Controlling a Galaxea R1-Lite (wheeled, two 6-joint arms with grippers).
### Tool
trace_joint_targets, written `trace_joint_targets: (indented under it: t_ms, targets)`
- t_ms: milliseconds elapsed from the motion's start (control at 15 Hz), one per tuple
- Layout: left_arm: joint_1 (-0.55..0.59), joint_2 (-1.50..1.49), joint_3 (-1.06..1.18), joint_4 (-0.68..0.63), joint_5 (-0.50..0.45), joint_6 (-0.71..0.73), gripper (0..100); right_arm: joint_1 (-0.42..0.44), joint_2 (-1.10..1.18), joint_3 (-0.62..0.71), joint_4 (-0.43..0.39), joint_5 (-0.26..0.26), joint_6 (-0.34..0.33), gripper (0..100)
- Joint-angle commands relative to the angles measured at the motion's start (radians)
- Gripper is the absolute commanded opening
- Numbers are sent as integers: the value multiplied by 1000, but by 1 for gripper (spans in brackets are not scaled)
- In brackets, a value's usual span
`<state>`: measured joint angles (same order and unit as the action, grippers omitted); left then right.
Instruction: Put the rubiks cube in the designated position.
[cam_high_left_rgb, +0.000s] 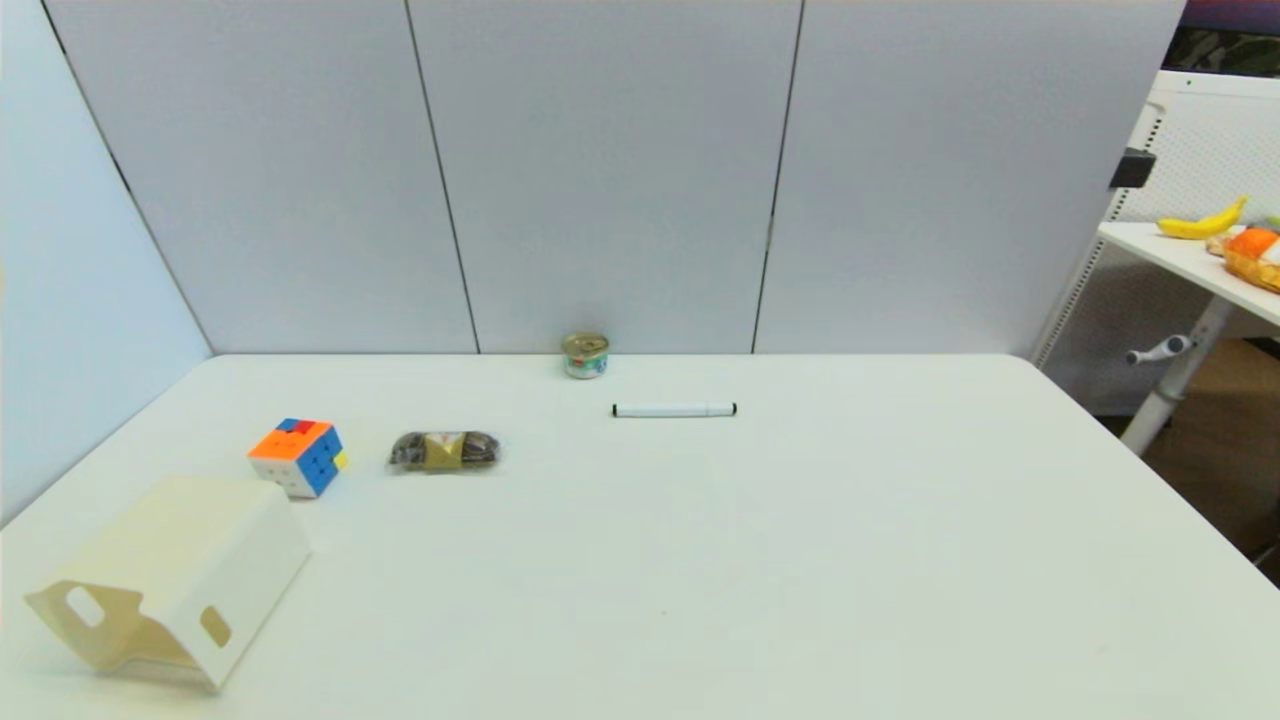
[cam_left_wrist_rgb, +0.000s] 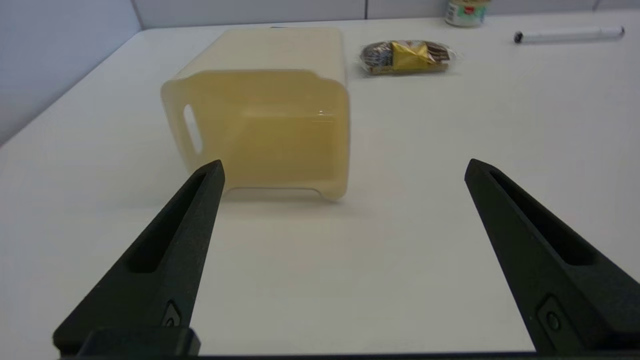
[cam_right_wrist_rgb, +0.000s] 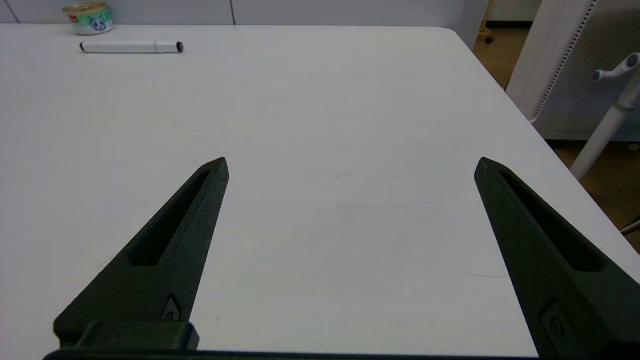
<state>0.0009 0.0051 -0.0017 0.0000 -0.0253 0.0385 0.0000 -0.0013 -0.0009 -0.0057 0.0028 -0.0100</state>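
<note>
Nearest the head camera, at the worktop's (cam_high_left_rgb: 700, 560) front left corner, a cream cardboard box (cam_high_left_rgb: 180, 580) lies tipped on its side, its open mouth and oval cut-out holes turned toward the robot. Just behind it, close to its far edge but apart from it, sits the rubiks cube (cam_high_left_rgb: 299, 456) — orange squares on top, blue on the side facing right, white along the lower front. It rests flat on the white surface, free of either gripper.

To the right of the cube lies a small clear-wrapped snack packet (cam_high_left_rgb: 444, 451) with a gold centre. Farther back, near the grey partition wall, a small tin can (cam_high_left_rgb: 585, 355) stands upright, and a white marker with black ends (cam_high_left_rgb: 674, 410) lies crosswise in front of it and slightly to the right.

Neither arm shows in the head view. In its own wrist view the left gripper (cam_left_wrist_rgb: 344, 167) hovers low over the worktop, fingers (cam_left_wrist_rgb: 195, 210) spread wide and holding nothing, pointed at the open mouth of the box, which hides the cube from this view. The right gripper (cam_right_wrist_rgb: 351, 165) is likewise spread wide and empty, above bare worktop on the right side — well apart from the cube, with the marker and can far off ahead of it.
</note>
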Motion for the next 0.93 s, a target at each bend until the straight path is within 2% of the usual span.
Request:
trace_joint_targets:
  t_ms: [67,933]
  targets:
    - [1,-5,2,-2,25,-39,100,0,1,-1,0,0,-1,100]
    - [1,-5,2,-2,25,-39,100,0,1,-1,-2,-3,10,100]
